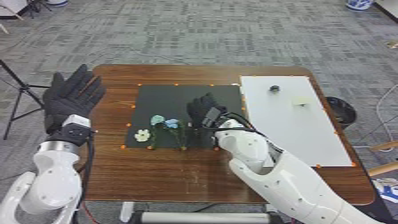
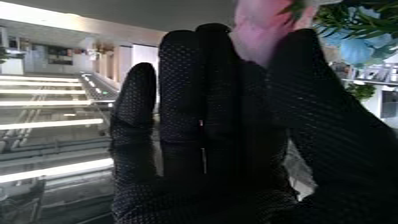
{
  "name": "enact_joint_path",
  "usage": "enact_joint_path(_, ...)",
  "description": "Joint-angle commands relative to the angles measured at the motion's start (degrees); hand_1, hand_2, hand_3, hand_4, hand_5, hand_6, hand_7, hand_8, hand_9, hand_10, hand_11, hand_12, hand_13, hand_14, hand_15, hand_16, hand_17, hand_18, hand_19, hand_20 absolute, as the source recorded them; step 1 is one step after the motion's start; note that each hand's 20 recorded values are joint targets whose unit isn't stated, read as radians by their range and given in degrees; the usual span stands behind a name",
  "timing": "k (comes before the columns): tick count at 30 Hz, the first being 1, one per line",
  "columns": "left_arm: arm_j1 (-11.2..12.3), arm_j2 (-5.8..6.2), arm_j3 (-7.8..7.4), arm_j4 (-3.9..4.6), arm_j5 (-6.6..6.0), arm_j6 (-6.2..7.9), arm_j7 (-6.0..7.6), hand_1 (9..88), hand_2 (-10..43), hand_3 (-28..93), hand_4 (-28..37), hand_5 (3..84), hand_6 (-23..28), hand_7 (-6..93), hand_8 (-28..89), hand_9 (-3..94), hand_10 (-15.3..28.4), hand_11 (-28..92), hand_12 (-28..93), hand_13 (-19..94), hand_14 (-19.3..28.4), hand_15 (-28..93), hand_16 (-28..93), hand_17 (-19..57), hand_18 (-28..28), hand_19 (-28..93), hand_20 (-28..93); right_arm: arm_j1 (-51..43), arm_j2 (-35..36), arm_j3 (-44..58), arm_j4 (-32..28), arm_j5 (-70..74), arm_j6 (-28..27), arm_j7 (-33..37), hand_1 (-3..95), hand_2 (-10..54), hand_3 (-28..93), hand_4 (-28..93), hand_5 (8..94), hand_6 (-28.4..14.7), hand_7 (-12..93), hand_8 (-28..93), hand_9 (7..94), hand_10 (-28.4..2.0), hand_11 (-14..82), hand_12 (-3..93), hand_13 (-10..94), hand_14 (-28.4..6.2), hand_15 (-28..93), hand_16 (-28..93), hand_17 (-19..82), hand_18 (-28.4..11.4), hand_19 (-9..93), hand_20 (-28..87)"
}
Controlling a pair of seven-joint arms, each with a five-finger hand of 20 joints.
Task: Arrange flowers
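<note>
In the head view, my left hand (image 1: 73,95) is raised over the table's left edge, fingers straight. My right hand (image 1: 204,108) is low over the right part of the black mat (image 1: 178,95), beside two blue flowers (image 1: 163,121). A white flower (image 1: 142,135) lies farther left, and green stems reach toward the mat's near edge. In the right wrist view, my right hand (image 2: 200,130) has extended fingers and its thumb alongside. A pink flower (image 2: 261,27) is at the fingertips, partly hidden; whether they touch it I cannot tell. Past the thumb are blue petals (image 2: 355,49) with greenery.
A white board (image 1: 293,135) lies to the right of the mat, bearing a small dark object (image 1: 274,88) and a pale yellowish square (image 1: 302,101). Orange markers line both sheets. A dark bin (image 1: 340,112) stands off the table's right edge, and a black tripod stands at the left.
</note>
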Motion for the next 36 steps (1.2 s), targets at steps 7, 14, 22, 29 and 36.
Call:
enact_joint_path(7,1.00,-0.41,-0.29,-0.19,-0.31,-0.32,0.67,26.0,14.0,67,-28.3,41.6,9.1,7.9,-8,29.5,14.6,16,8,22,15.1,18,-3,-8.5,14.8,35,8,0.37,-0.83,1.64,-0.18,-0.10,0.83,-0.35,36.3,-9.5,79,-28,70.3,0.6,25,-14,67.7,-11.0,19.7,17.4,55,-11.4,57,28,25,-21.2,72,42)
enact_joint_path(14,1.19,-0.96,-0.42,-0.20,-0.07,-0.65,0.64,26.3,13.7,67,-28.3,41.5,9.1,7.7,-8,29.3,14.6,15,8,22,15.0,17,-2,-8.4,14.7,35,9,-1.93,0.70,6.49,-3.77,-0.55,-2.42,-0.49,33.6,-9.5,80,-28,68.0,-0.1,24,-15,65.9,-11.8,18.7,17.1,55,-11.8,57,28,24,-21.8,71,42)
enact_joint_path(22,1.88,-0.82,-0.70,-0.35,1.06,-1.10,0.74,26.3,14.5,65,-28.3,41.4,8.9,7.6,-8,29.7,14.3,15,8,22,15.1,18,-2,-8.4,14.8,35,9,-2.12,7.58,15.98,-2.73,-0.85,0.05,4.90,32.5,-9.5,79,-28,62.9,-1.7,20,-13,57.5,-14.5,15.1,16.8,48,-13.8,52,25,23,-21.5,69,39)
enact_joint_path(29,2.63,-0.64,-1.09,-0.62,1.10,-0.90,1.08,26.1,15.0,65,-28.3,41.6,8.7,7.7,-8,29.9,14.2,16,8,22,15.1,19,-2,-8.5,14.9,36,9,-5.21,15.40,23.33,-3.05,-2.59,-6.42,9.31,31.2,-9.5,79,-28,48.5,-6.2,15,-11,45.8,-17.4,11.9,16.3,35,-16.7,43,18,19,-21.1,64,28)
enact_joint_path(36,3.24,-0.50,-1.47,-0.89,0.85,-0.17,1.13,25.7,16.0,64,-28.3,41.6,8.7,7.9,-8,29.8,14.1,16,8,22,15.2,19,-3,-8.6,14.9,36,9,-8.07,18.83,28.72,-3.88,1.97,-17.67,11.07,29.3,-9.5,77,-28,40.2,-8.0,10,-9,36.3,-18.3,8.3,15.5,26,-18.7,35,14,14,-21.1,59,20)
